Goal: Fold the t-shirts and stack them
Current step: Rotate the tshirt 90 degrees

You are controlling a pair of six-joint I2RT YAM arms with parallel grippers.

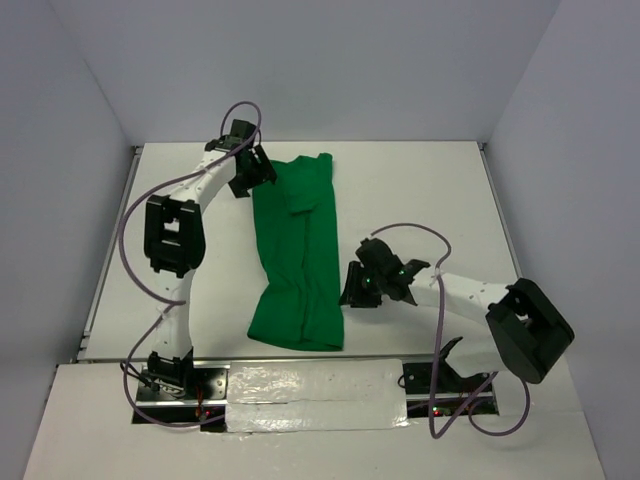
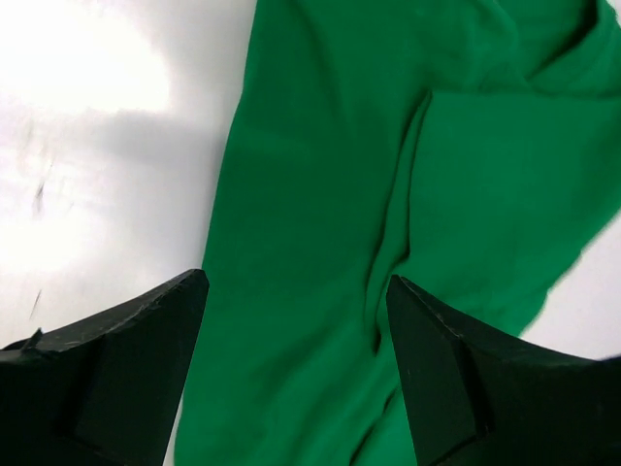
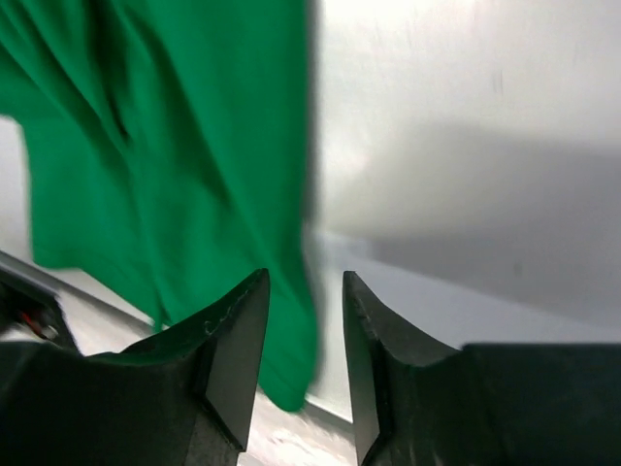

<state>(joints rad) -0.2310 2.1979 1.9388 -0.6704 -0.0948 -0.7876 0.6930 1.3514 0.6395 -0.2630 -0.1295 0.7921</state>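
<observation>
The bright green t-shirt (image 1: 296, 255) lies folded lengthwise into a long strip down the middle of the white table. My left gripper (image 1: 254, 172) is at the shirt's far left corner. In the left wrist view it is open, its fingers (image 2: 126, 369) wide apart over the green cloth (image 2: 388, 194), holding nothing. My right gripper (image 1: 352, 288) is just right of the shirt's near right edge. In the right wrist view its jaws stand partly open with a narrow gap, and the shirt's edge (image 3: 194, 146) lies just beyond the tips, not held.
The white table (image 1: 420, 190) has raised edges at left and right, and grey walls stand behind. A shiny white strip (image 1: 315, 385) runs between the arm bases at the near edge. Purple cables loop above both arms.
</observation>
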